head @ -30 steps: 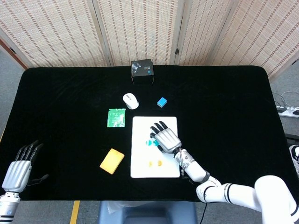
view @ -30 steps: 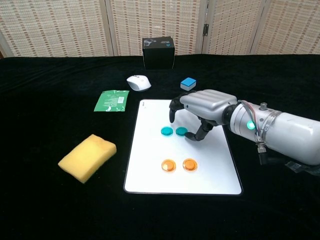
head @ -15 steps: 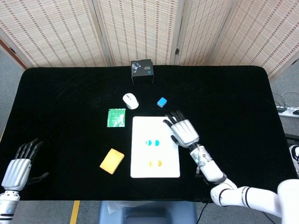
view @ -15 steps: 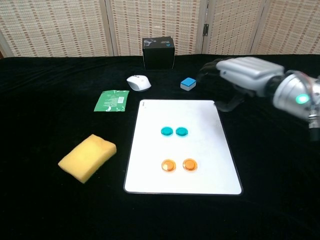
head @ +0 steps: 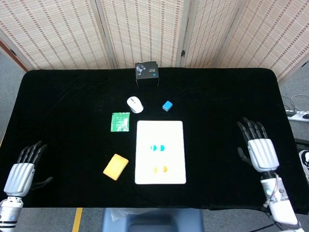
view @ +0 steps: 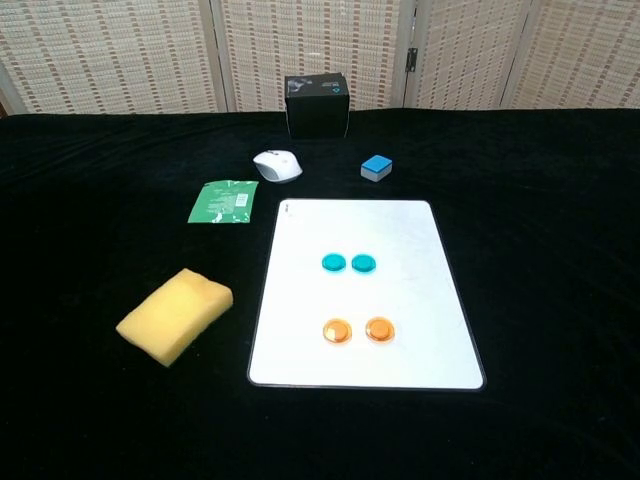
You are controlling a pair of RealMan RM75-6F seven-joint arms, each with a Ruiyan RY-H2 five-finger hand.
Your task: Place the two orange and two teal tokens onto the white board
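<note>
The white board [head: 160, 130] [view: 400, 230] lies in the middle of the black table. Two teal tokens [head: 158, 148] [view: 348, 263] sit side by side on it, and two orange tokens [head: 160, 169] [view: 358, 330] lie in a pair nearer the front edge. My right hand [head: 258, 147] hovers far right of the board, fingers spread, holding nothing. My left hand [head: 21, 170] is at the front left corner, also spread and empty. Neither hand shows in the chest view.
A yellow sponge [head: 116, 166] [view: 175, 314] lies left of the board. A green packet [head: 120, 122] [view: 224, 201], a white mouse [head: 135, 104] [view: 278, 165], a blue block [head: 167, 106] [view: 376, 167] and a black box [head: 147, 74] [view: 316, 103] sit behind it.
My right hand has lifted off the teal tokens and swung away to the far right side of the table. The tokens stay on the board. The left hand barely moved.
</note>
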